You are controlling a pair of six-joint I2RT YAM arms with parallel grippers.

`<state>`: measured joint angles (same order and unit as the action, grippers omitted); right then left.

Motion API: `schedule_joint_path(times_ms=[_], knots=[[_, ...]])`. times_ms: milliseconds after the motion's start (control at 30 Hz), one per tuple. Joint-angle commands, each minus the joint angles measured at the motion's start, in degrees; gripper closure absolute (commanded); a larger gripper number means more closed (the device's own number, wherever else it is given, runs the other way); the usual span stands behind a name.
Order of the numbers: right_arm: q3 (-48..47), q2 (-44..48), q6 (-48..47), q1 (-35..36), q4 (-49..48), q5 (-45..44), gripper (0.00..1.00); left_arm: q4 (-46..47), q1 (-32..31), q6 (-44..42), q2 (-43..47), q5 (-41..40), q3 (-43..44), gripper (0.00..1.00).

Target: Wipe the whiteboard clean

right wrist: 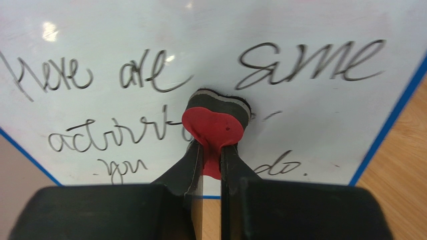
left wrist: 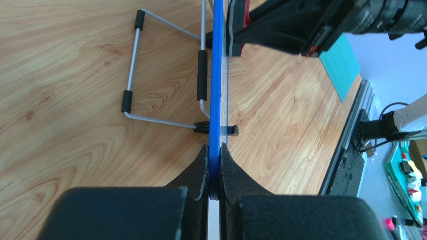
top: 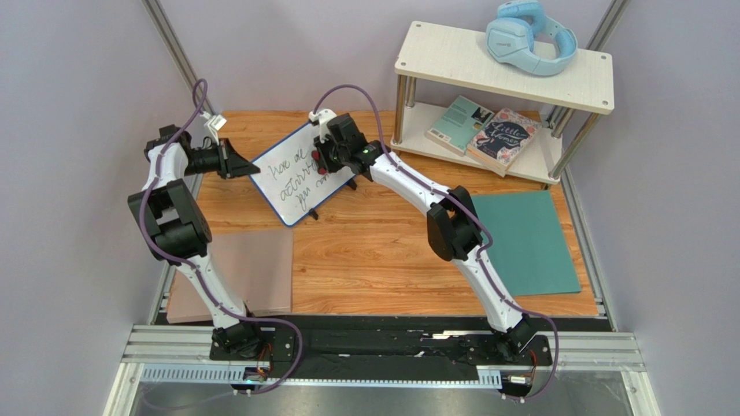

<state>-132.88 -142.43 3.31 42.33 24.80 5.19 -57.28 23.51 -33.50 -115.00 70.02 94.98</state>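
Observation:
The whiteboard (top: 300,173) stands tilted on the wooden table at the back, blue-framed, with black handwriting. My left gripper (top: 246,165) is shut on the board's left blue edge (left wrist: 216,100), seen edge-on in the left wrist view (left wrist: 214,155). My right gripper (top: 328,159) is shut on a red eraser (right wrist: 213,125) with a dark felt pad. The pad presses on the board's face (right wrist: 300,125) in the middle of the writing. Part of the second line right of the eraser is wiped away.
The board's wire stand (left wrist: 160,75) with black feet rests on the wood behind it. A white two-level shelf (top: 504,87) at the back right holds blue headphones (top: 531,35) and books (top: 486,130). A teal mat (top: 521,243) lies right, a pinkish-brown mat (top: 252,269) left.

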Motion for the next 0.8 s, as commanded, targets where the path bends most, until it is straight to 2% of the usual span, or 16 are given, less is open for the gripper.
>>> schedule_joint_path(times_ms=[0, 367, 500, 600, 767], knots=[[-2.4, -3.6, -4.6, 5.1, 3.3, 2.5, 1.00, -1.8, -4.5, -7.1, 0.2, 0.5, -0.2, 1.00], [0.7, -3.7, -11.1, 12.9, 0.1, 1.0, 1.00, -0.3, -5.0, -2.0, -0.7, 4.2, 1.3, 1.00], [2.1, -3.3, -13.8, 15.9, -3.8, -5.1, 1.00, -0.2, -4.9, -1.7, -0.5, 4.1, 1.3, 1.00], [0.5, -5.0, -12.7, 16.3, -3.9, -9.7, 1.00, -0.4, -5.0, -1.6, -0.5, 3.8, 1.3, 1.00], [3.2, -3.5, -10.8, 13.6, -9.1, -13.2, 1.00, -1.0, -5.0, -1.8, -0.3, 3.7, 1.6, 1.00]])
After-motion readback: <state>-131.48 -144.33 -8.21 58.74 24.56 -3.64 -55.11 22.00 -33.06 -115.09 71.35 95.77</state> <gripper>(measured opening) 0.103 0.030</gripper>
